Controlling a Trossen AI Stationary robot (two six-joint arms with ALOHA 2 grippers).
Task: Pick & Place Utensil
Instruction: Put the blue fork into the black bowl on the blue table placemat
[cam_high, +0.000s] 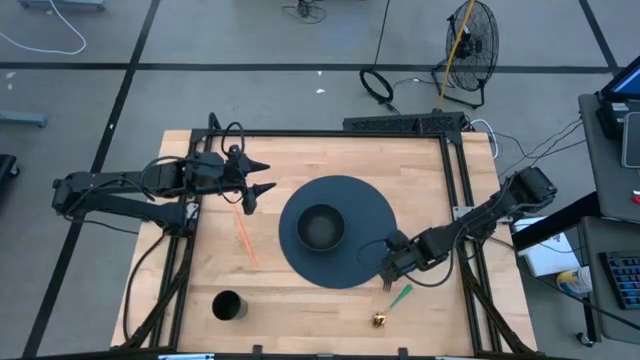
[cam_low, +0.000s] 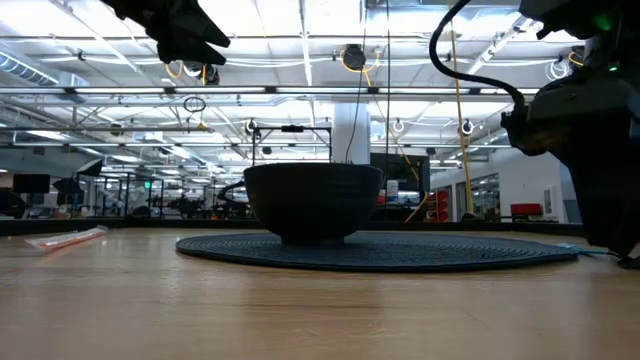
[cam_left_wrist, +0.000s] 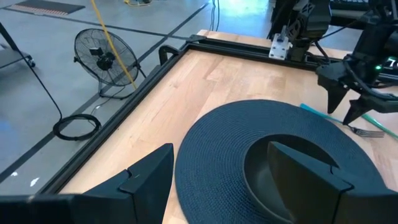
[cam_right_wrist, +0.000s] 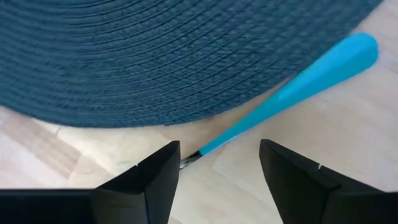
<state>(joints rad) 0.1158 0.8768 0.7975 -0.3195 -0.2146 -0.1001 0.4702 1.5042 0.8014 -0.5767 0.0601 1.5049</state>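
The utensil is a fork (cam_high: 398, 296) with a teal handle (cam_right_wrist: 298, 81). It lies flat on the wooden table just off the near right rim of the round dark placemat (cam_high: 340, 232). My right gripper (cam_right_wrist: 217, 163) points down over it, open. Its fingers stand on either side of the fork's metal neck (cam_right_wrist: 190, 159) without touching it. The left wrist view shows that gripper (cam_left_wrist: 345, 106) above the fork's neck. My left gripper (cam_high: 255, 190) waits open above the table, left of the mat. A dark bowl (cam_high: 322, 228) stands on the mat's middle.
A black cup (cam_high: 228, 306) stands near the front left. A wrapped orange straw (cam_high: 245, 235) lies left of the mat, and a small gold object (cam_high: 380, 320) lies near the front edge by the fork. A black frame (cam_high: 455, 190) runs round the table.
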